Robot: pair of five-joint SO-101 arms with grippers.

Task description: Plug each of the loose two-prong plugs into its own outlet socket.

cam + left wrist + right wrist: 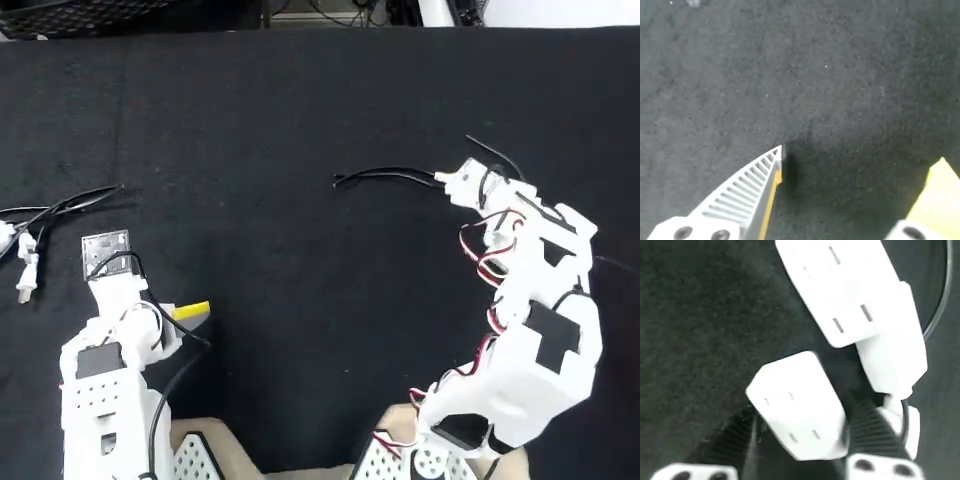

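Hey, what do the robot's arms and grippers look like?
The left arm and right arm are white with black servo blocks. The right carries red, white and black wires, the left a black cable. The left gripper has a ribbed white finger and a yellow one; the right gripper's are dark and ribbed.

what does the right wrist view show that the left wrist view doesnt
Right wrist view: the right gripper closing on a white socket, with a second socket beyond it and a black cable beside that one.
Left wrist view: the left gripper, open, with nothing between its yellow-edged fingers.
Both: the black cloth underneath.
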